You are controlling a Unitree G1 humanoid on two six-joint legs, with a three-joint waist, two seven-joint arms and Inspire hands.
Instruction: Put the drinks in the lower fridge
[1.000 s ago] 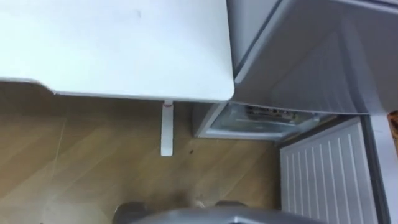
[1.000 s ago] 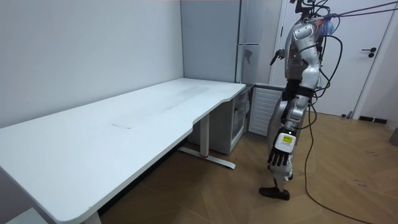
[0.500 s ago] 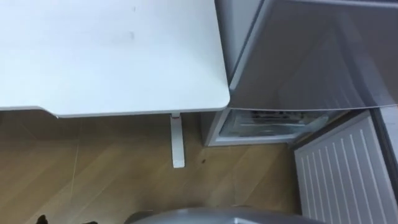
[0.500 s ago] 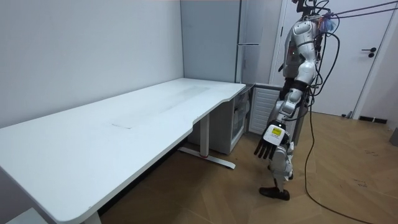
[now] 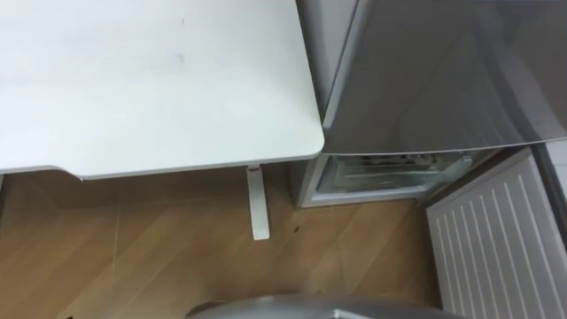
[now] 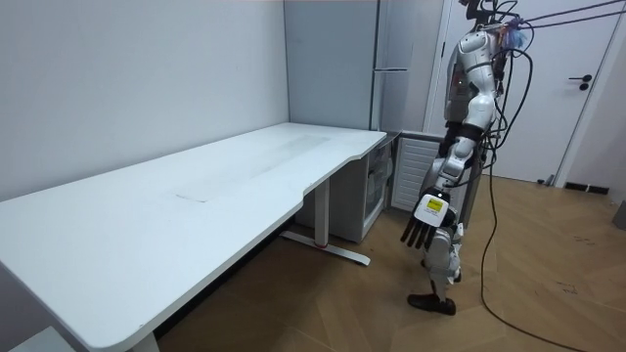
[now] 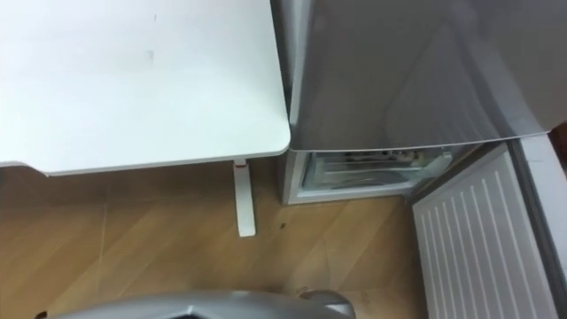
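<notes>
Since one second ago the left hand has swung forward from beside the leg, and both eye views have shifted a little, which is the head's own move and not a move of the things; the robot stands on the wooden floor at the end of the white table, facing the grey fridge that stands just beside the table's corner; the task seems to be at its start or between two trips: the lower fridge is already open, its white ribbed door swung out toward the robot's right, so the opening step is done; on the shelf inside there are some small dark shapes, too small to tell if they are drinks; where the drinks are cannot be told, because the part of the table top in view is bare and the left hand carries nothing; fetching them and setting them inside is probably what is left; the left arm hangs down and a little forward of the body, and the hand's fingers are straight and spread apart, holding nothing.
</notes>
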